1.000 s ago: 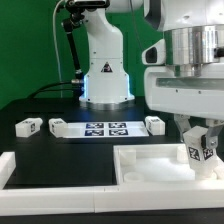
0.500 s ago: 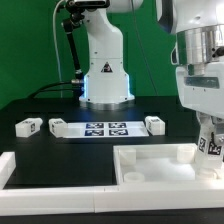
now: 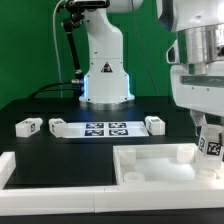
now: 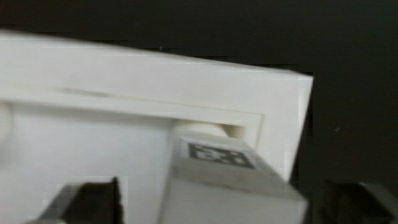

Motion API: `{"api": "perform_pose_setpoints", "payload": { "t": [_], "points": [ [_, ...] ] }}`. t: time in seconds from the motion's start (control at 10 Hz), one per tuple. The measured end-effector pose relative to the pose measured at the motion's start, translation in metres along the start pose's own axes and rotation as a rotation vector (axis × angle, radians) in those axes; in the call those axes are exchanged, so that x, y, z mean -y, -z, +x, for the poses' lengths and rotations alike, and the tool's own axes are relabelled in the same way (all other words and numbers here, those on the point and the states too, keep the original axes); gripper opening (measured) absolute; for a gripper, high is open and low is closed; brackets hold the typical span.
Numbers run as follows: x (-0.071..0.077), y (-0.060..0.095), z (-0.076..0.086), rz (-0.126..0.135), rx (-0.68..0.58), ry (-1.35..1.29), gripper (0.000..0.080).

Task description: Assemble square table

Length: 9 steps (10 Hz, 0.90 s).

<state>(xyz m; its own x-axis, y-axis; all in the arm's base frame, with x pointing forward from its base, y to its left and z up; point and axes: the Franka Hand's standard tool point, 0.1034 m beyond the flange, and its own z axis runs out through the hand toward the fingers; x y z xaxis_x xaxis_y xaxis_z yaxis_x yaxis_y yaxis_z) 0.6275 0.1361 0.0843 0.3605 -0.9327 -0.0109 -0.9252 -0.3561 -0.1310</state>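
Observation:
The square table slab (image 3: 160, 166) lies rim-up at the front on the exterior view's right. One white leg (image 3: 211, 146) with a tag stands in its near right corner. My gripper (image 3: 209, 136) hangs straight over that leg, fingers on either side. In the wrist view the leg (image 4: 226, 168) rises from the slab's corner (image 4: 160, 95) between the dark fingers (image 4: 89, 200). One finger stands clear of the leg with a gap. The gripper (image 4: 217, 198) is open. Three more legs lie on the black table: two (image 3: 28, 126) (image 3: 57, 126) on the exterior view's left, one (image 3: 154, 124) at centre right.
The marker board (image 3: 105, 130) lies flat mid-table between the loose legs. A long white border rail (image 3: 55, 170) runs along the front on the exterior view's left. The arm's white base (image 3: 105, 75) stands behind.
The arm shifted toward the exterior view's right with the leg, then stayed over the slab's corner. The jaws have spread apart and let go of the leg.

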Motion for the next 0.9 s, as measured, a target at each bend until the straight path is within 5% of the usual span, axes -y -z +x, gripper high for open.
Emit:
{"api": "perform_pose_setpoints", "payload": {
  "t": [0.2,0.5,0.7,0.9],
  "points": [
    [-0.0016,-0.0023,-0.0014,-0.001,0.002,0.122,0.0646],
    [-0.0021,-0.0030,-0.0005,-0.003,0.001,0.332,0.0648],
    [-0.0004,-0.0047,0.0046,-0.009,-0.039,0.718,0.0648],
    [-0.0003,-0.0047,0.0039,-0.004,-0.034,0.676,0.0648]
  ]
}}
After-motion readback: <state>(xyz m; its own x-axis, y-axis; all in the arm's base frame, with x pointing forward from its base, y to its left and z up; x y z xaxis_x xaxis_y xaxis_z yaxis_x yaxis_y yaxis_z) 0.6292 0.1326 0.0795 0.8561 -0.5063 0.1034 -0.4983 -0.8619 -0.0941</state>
